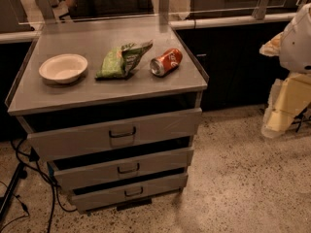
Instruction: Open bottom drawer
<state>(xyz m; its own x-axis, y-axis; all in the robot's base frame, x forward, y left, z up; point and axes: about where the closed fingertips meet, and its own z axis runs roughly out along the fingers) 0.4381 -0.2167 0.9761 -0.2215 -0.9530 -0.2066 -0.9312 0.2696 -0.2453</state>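
The bottom drawer (97, 198) is the slimmest grey front of three in the metal cabinet (29, 103), low in the camera view. Its small dark loop handle (133, 191) sits at the middle of the front. A dark gap shows above the front, and the front stands a little set back from the mid-height drawer (160, 161) above it. The tallest drawer (73, 139) is on top. My gripper (284, 108) is the cream-coloured part at the far right edge, above the floor, well to the right of the cabinet and apart from it.
On the cabinet top lie a white bowl (63, 68), a green snack bag (121, 59) and a red soda can (166, 62) on its side. Black cables (22, 176) run over the floor at the left. A dark counter (233, 57) stands behind.
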